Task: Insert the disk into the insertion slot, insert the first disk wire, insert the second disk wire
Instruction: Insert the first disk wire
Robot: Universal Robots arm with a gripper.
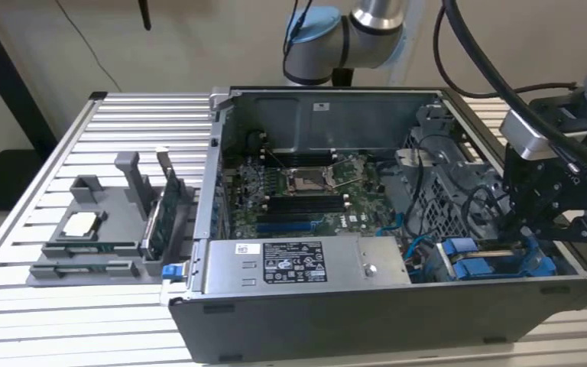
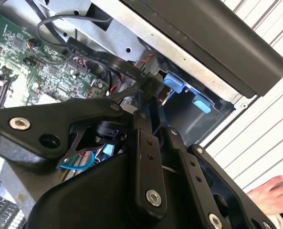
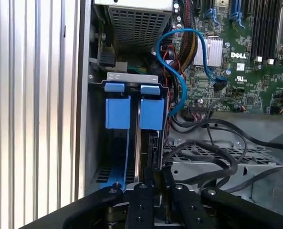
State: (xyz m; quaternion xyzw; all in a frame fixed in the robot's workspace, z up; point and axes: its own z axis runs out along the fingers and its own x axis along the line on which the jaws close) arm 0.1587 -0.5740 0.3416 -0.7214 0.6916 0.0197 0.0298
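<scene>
The disk's blue carrier point(image 3: 151, 113) stands in the insertion slot point(image 3: 131, 76) of the drive cage, with a dark drive edge below it; a second blue tab point(image 3: 117, 112) sits beside it. In the exterior view the cage's blue parts point(image 1: 488, 264) lie at the case's front right corner. My gripper point(image 3: 155, 177) hangs right over the carrier's rear end, fingers drawn close together. In the second wrist view a flat black disk wire point(image 2: 108, 62) runs from the motherboard and ends at my gripper point(image 2: 148, 93), which looks shut on its end. The exterior view shows my gripper point(image 1: 577, 229) just above the cage.
The open case holds a motherboard point(image 1: 304, 191), a grey labelled power-supply box point(image 1: 293, 264) and a blue cable point(image 3: 179, 71). Loose black wires point(image 3: 203, 148) cross the cage. A grey parts holder point(image 1: 105, 229) stands at the exterior view's left. A person's hand point(image 2: 275, 193) rests outside the case.
</scene>
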